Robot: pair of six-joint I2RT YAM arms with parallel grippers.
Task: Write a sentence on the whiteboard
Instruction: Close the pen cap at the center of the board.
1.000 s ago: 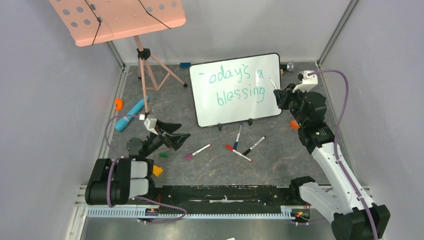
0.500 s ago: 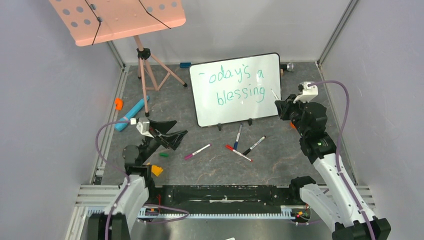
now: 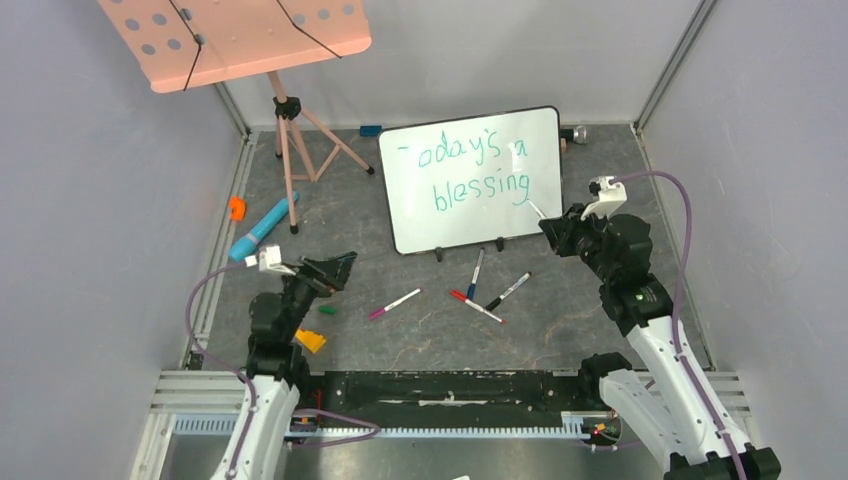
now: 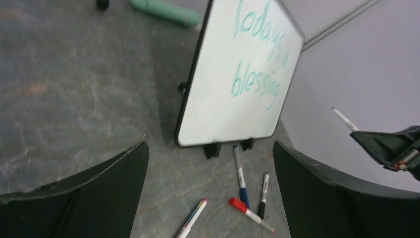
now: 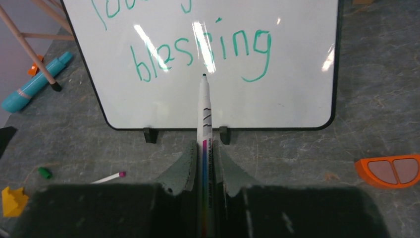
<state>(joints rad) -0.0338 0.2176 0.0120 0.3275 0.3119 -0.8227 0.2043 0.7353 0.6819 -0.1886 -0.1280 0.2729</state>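
Just right of the glossy white black-framed whiteboard (image 3: 450, 225), right gripper (image 5: 204, 153) pinched a slim white marker (image 5: 204, 109), left gripper (image 4: 210, 191) gaped wide, empty.

Both arms are built alike. The left arm (image 3: 268, 318) has black joint blocks and a white lower link. The right arm (image 3: 622, 250) has the same chunky black joints, with smooth white shells on its two lower links and a black base. A thin purple left cable (image 3: 192, 305) loops loose beside its arm and ends at a small white left box (image 3: 268, 261) on the wrist. The purple right cable (image 3: 690, 225) arcs to a like right box (image 3: 604, 189). The left pincer (image 3: 335, 272) and right pincer (image 3: 548, 228) have matte black fingers, broad at the root and tapering to wedges.
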